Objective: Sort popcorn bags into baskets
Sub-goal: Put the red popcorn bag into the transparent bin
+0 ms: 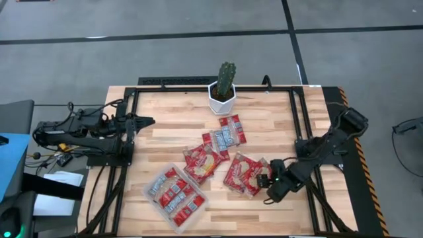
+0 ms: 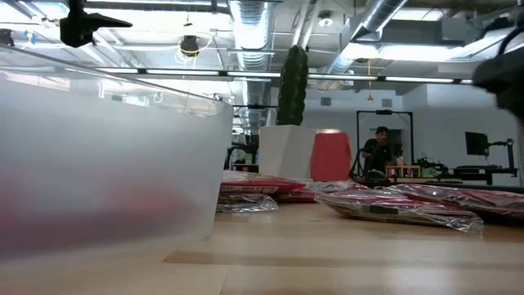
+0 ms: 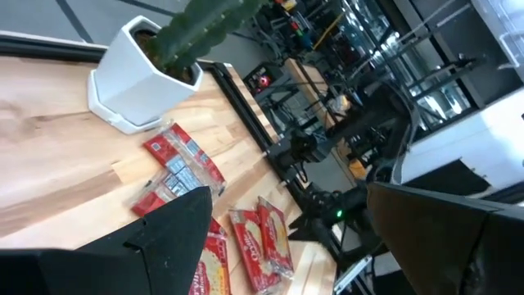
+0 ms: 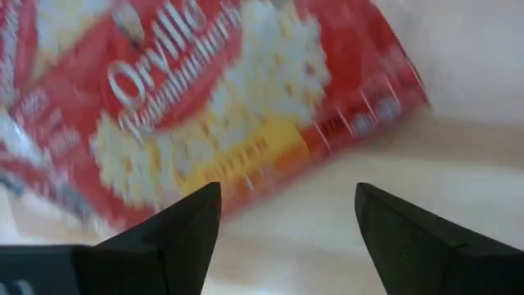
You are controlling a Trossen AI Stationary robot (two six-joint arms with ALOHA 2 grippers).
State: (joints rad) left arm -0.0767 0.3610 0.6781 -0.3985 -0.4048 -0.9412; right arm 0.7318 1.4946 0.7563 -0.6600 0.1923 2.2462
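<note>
The right end effector (image 1: 272, 180) is hanging just off the right edge of the pair of big popcorn bags (image 1: 246, 174) near the middle-right of the table (image 1: 310, 218), fingers spread wide with nothing between them. In its own wrist view the nearest big bag (image 4: 221, 106) fills the frame just ahead of the two dark fingertips (image 4: 192, 221), gap still showing bare wood, so I'd say it's not touching yet, just lined up at the bag's edge. That bag lies toward the table's centre from the end effector, long axis running diagonally, roughly toward the clear basket (image 1: 197, 211) at the front-left, which already has several slim packets in it. More bags sit loose: another big one (image 1: 202, 162) beside the basket and slim ones (image 1: 225, 135) below the cactus pot (image 1: 223, 99). The right arm is clearly the nearer one; the left end effector (image 1: 147, 121) is parked at the far left edge, also open and empty, well apart from everything.
</note>
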